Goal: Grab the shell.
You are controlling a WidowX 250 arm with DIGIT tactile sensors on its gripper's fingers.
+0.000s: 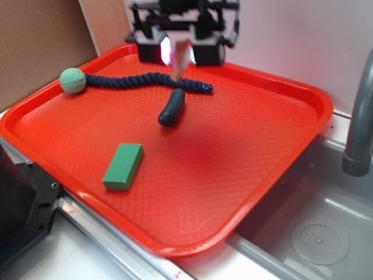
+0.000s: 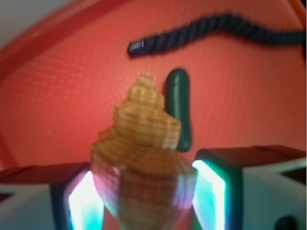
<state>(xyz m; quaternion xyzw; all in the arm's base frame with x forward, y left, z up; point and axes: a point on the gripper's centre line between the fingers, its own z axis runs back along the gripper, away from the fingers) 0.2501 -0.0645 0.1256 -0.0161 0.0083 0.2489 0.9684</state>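
Note:
The tan-orange ridged shell (image 1: 181,57) hangs between the two glowing pads of my gripper (image 1: 180,51), above the far side of the red tray (image 1: 245,175). In the wrist view the shell (image 2: 144,153) fills the middle, its spire pointing away, and the gripper (image 2: 146,196) is shut on its wide body. The shell's thin tip points down toward the rope in the exterior view.
A dark blue rope (image 1: 145,80) with a mint green ball (image 1: 73,80) lies along the tray's far side. A dark green cucumber-like piece (image 1: 172,107) lies below the gripper. A green block (image 1: 123,166) lies near the front left. A grey sink and faucet (image 1: 358,128) are to the right.

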